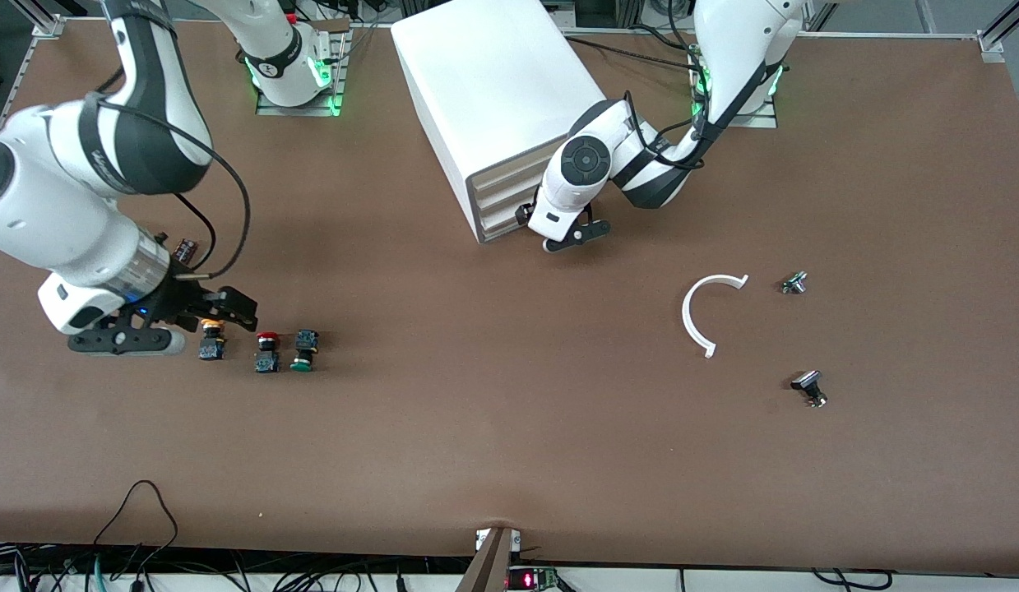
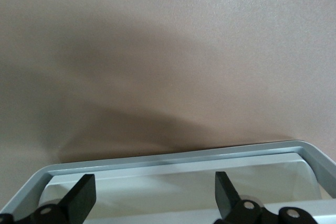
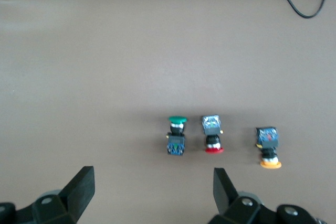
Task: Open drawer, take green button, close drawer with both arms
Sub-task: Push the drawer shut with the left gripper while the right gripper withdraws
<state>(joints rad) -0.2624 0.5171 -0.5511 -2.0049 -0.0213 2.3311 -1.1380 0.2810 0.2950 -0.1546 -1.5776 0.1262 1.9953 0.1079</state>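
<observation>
Brown table (image 1: 509, 427): left pincer (image 1: 576, 237) at drawer (image 2: 173, 157), right pincer (image 1: 165, 325) by buttons, both open.

arms (image 1: 106, 164): glossy white | black bands, black cables | green base lights | black jaws

The drawer (image 1: 499, 226) is the lowest of three shallow cream-white trays in the big white cabinet; its front sits roughly flush with the two above (the left wrist view shows only its pale rim (image 2: 173, 157)). The button (image 1: 304, 349) lies on its side on the brown table toward the right arm's end, green cap nearer the front camera, blue base farther, just beside a red-capped one.
</observation>
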